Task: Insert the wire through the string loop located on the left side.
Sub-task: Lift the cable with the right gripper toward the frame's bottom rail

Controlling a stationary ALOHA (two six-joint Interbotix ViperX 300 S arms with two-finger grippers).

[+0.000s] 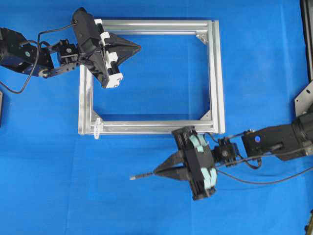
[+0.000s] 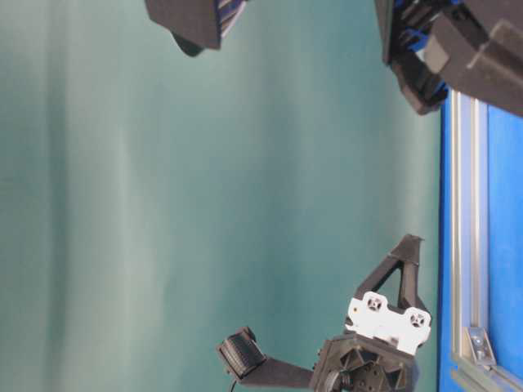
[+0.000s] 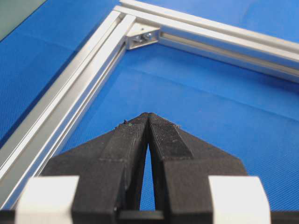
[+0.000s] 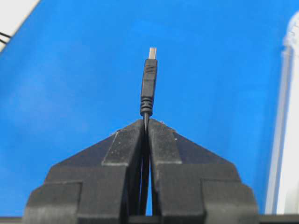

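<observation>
your wire [image 4: 149, 84] sits clamped in the right gripper [image 1: 157, 172], lower centre of the overhead view, w/ the plug tip poking out of the closed jaws toward the left edge of the pic, metal point leading; in the right wrist view it stands straight up from between the pinched fingers [image 4: 124, 149], over bare blue cloth [image 1: 254, 73]. the string loop [image 1: 97, 126] is a tiny whitish bit at the lower left corner of the silver frame [image 1: 216, 73], up and to the left of the plug tip and apart from it. frame lies flat in the upper middle of the overhead view. your left gripper [image 1: 138, 47] hangs over the frame's upper left part, jaws clenched tip to tip on nothing, pointing right into the frame's opening; left wrist view shows a corner bracket [image 3: 142, 37] ahead of it at top. table-level view is too sideways to tell much beyond the left gripper's shape lower right.
</observation>
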